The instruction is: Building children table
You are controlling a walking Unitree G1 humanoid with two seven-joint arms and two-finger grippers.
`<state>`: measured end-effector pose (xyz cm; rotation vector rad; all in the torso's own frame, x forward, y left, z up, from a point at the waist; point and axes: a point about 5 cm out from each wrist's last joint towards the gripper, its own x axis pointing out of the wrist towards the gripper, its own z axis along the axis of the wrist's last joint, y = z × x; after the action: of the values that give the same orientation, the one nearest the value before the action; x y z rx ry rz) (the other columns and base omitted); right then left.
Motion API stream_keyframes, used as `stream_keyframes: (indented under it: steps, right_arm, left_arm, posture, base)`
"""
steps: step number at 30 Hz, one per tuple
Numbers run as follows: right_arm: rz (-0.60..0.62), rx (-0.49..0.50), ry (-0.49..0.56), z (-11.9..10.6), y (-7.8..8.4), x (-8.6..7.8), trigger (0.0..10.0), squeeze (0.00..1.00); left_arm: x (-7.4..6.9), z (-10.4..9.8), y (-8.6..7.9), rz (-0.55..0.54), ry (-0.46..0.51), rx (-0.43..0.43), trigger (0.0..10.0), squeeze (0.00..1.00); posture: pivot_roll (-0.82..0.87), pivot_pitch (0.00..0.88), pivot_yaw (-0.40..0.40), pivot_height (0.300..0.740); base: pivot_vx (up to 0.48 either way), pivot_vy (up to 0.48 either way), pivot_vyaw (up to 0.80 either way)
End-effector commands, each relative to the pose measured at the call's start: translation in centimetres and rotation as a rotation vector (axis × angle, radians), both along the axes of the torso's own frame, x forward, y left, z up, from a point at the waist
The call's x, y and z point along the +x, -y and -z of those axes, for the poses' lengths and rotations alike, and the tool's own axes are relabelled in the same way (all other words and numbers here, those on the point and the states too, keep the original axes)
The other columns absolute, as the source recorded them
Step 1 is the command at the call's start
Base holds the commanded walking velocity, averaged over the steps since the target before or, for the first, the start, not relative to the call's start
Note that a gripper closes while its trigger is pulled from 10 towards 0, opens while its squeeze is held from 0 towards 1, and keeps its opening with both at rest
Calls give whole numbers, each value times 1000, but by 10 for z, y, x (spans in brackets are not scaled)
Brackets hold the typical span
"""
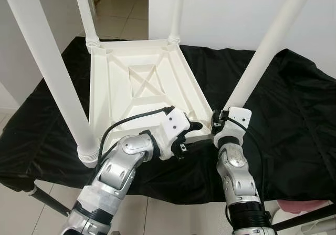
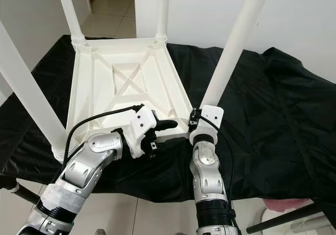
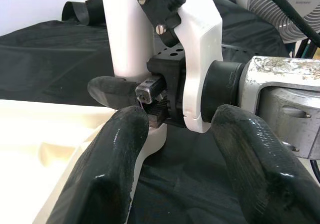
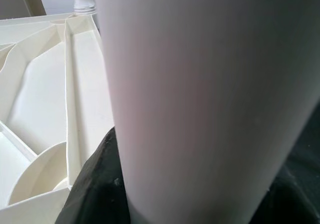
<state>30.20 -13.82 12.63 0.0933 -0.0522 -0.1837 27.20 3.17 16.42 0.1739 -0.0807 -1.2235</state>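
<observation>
Last leg going in

The tabletop (image 1: 142,82) lies upside down on the black cloth (image 1: 294,109), three legs seated; my right gripper (image 1: 216,125) clamps the fourth leg (image 1: 262,56) at its corner, likely still tightening. My left gripper (image 1: 191,132) waits just beside, fingers (image 3: 117,159) apart.

The silver left arm bends inward across the front, and its left gripper (image 1: 195,125) has its two long black fingers (image 3: 107,174) spread apart, pointing at the right wrist. The silver right arm stands upright, its right gripper (image 1: 216,123) clamped (fingers mostly hidden) round something white.
</observation>
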Motion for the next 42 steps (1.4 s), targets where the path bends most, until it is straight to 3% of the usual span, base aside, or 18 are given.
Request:
stream_keyframes:
  steps: [1, 5, 15, 16, 17, 18, 25, 35, 36, 37, 38, 39, 42]
  right_arm:
    - [-16, 14, -18, 8, -1, -9, 10000, 1000]
    - [-69, 27, 15, 4, -3, -10, 10000, 1000]
    - [-285, 28, 80, -3, 24, -11, 10000, 1000]
    - [-344, -5, 81, -3, 31, -10, 10000, 925]
    - [-344, -5, 81, -3, 31, -10, 10000, 925]
    - [-399, -34, 77, -3, 37, -9, 10000, 0]
    - [-637, -102, 78, -6, 44, -4, 10000, 0]
    - [-816, -166, 29, -4, 43, 12, 10000, 0]
    - [-824, -169, 26, -4, 43, 14, 7843, 0]
    - [-824, -169, 26, -4, 43, 14, 7843, 0]
    - [-830, -173, 24, -5, 45, 19, 4627, 0]
    - [-829, -174, 22, -5, 46, 22, 0, 0]
    - [-832, -170, 20, -5, 48, 23, 0, 0]
  left_arm:
    - [4, 1, 1, -49, 5, 1, 10000, 0]
    - [4, 1, 1, -49, 7, 1, 10000, 0]
    - [4, 2, 1, -50, 6, 0, 10000, 0]
    - [4, 2, 1, -47, 5, 0, 10000, 0]
    - [4, 2, 1, -47, 5, 0, 10000, 0]
    - [3, 2, 1, -45, 5, 1, 10000, 0]
    - [-2, 3, -1, -4, -7, 5, 10000, 0]
    - [-13, 3, -1, 88, -19, 21, 10000, 0]
    - [-14, 3, -1, 93, -18, 23, 10000, 0]
    - [-14, 3, -1, 93, -18, 23, 10000, 0]
    - [-14, 3, -1, 94, -15, 27, 10000, 0]
    - [-14, 4, -2, 89, -12, 33, 10000, 0]
    - [-13, 4, -3, 78, -10, 38, 10000, 0]
  posture:
    - [-32, 0, -52, 740]
    - [-32, 0, -54, 740]
    - [-38, 0, -56, 740]
    - [-39, 0, -55, 740]
    - [-39, 0, -55, 740]
    - [-40, 0, -54, 740]
    - [-39, 0, -51, 740]
    - [-30, 0, -49, 740]
    - [-25, 0, -51, 740]
    - [-25, 0, -51, 740]
    - [-23, 0, -52, 740]
    - [-19, 0, -55, 740]
    - [-14, 0, -58, 740]
  base:
    - [0, 0, 0]
    - [0, 0, 0]
    - [0, 0, 0]
    - [0, 0, 0]
    - [0, 0, 0]
    - [0, 0, 0]
    - [0, 0, 0]
    - [0, 0, 0]
    - [0, 0, 0]
    - [0, 0, 0]
    - [0, 0, 0]
    - [0, 0, 0]
    - [0, 0, 0]
